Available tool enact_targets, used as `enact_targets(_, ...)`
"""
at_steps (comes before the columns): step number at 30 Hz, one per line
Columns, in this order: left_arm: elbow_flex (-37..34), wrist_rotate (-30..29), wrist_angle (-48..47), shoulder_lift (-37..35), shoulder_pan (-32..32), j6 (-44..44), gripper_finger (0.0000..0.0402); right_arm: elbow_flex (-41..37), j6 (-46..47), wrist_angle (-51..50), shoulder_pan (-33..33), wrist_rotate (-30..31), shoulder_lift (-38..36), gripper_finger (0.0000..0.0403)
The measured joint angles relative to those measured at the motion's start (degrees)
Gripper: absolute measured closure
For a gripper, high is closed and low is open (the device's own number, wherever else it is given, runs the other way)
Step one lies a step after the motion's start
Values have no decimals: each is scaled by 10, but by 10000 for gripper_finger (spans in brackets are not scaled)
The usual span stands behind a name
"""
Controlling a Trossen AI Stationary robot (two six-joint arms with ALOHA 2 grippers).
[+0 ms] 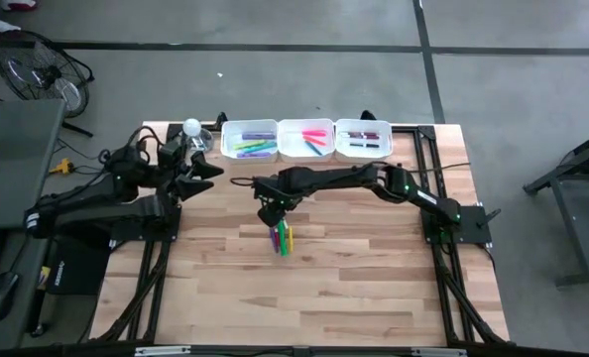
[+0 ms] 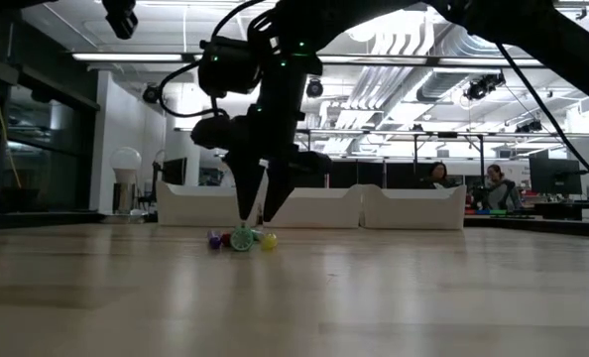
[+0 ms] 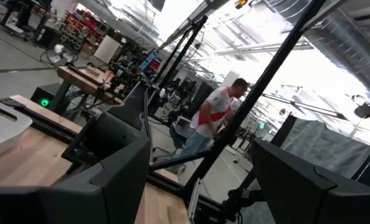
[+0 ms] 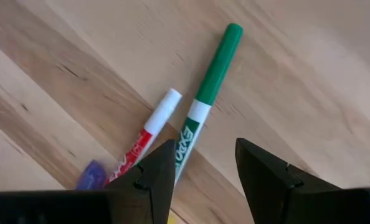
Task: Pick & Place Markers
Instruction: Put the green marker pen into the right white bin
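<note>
The right gripper (image 4: 200, 171) hangs over the middle of the wooden table (image 1: 354, 278) with its two dark fingers parted by a narrow gap and holding nothing, their tips just above a small cluster of loose markers (image 1: 283, 239). In the right wrist view a green marker (image 4: 208, 93) lies partly between the fingers, with a red marker (image 4: 149, 134) just beside it and a purple one (image 4: 90, 176) at the edge. In the low view the fingertips point down at the cluster's coloured ends. At the table's far edge sit three white trays (image 1: 305, 140) side by side, each holding more markers. The left gripper (image 1: 200, 167) waits at the far left of the table, raised, its fingers spread wide and empty.
</note>
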Motion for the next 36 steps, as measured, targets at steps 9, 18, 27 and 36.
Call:
enact_targets(9,0,1,-27,-21,0,1,126,-1,8,11,3,5,10,247)
enact_targets(18,0,2,-29,-21,0,1,126,1,9,6,8,43,30,247)
enact_targets(27,0,1,-53,-21,0,1,126,1,19,-29,16,71,31,247)
enact_targets(36,0,-1,-56,-21,0,1,126,0,40,-46,15,49,31,248)
